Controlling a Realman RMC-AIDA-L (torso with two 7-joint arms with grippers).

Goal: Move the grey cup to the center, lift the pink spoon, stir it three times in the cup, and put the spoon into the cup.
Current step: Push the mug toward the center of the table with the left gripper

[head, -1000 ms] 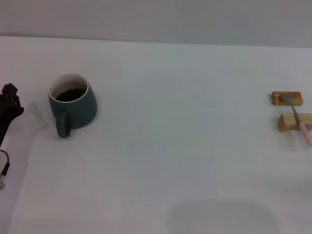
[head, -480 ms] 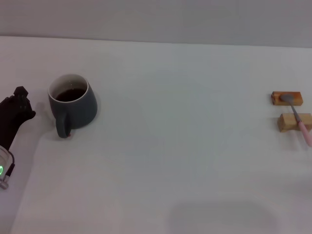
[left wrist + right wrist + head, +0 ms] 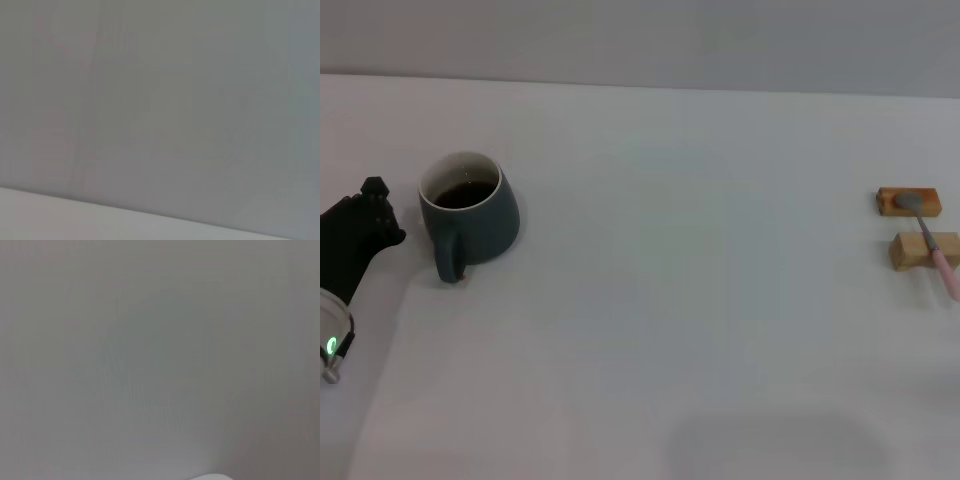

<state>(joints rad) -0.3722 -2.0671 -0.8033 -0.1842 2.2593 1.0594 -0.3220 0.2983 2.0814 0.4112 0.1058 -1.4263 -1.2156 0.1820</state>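
The grey cup (image 3: 470,214) stands on the left of the white table in the head view, its handle toward the front and dark liquid inside. My left gripper (image 3: 378,212) is just left of the cup, a short gap away, its black body reaching in from the left edge. At the far right, the pink spoon (image 3: 932,245) lies across two small tan wooden blocks (image 3: 910,202), its grey bowl on the far block and its pink handle pointing to the front right. The right gripper is out of view.
The white table (image 3: 680,300) stretches between cup and spoon. Its far edge meets a grey wall at the back. Both wrist views show mostly a plain grey surface.
My left gripper has moved right and forward toward the cup, closing most of the gap. Cup and spoon have not moved.
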